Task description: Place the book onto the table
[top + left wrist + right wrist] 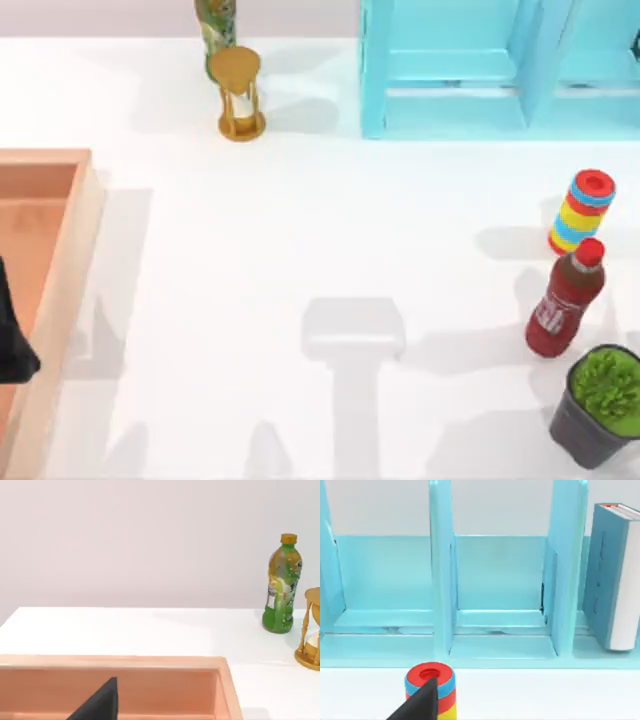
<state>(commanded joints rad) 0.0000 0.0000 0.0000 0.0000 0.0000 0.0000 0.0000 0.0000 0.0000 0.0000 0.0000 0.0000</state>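
Book [612,575] upright in shelf [495,580], well beyond right fingers [422,700].

Plain pale wall [150,540] behind; light-blue shelf unit [460,70] at back right; soft shadows.

Left arm's dark claw [14,345] at top view's left edge, fingers unclear
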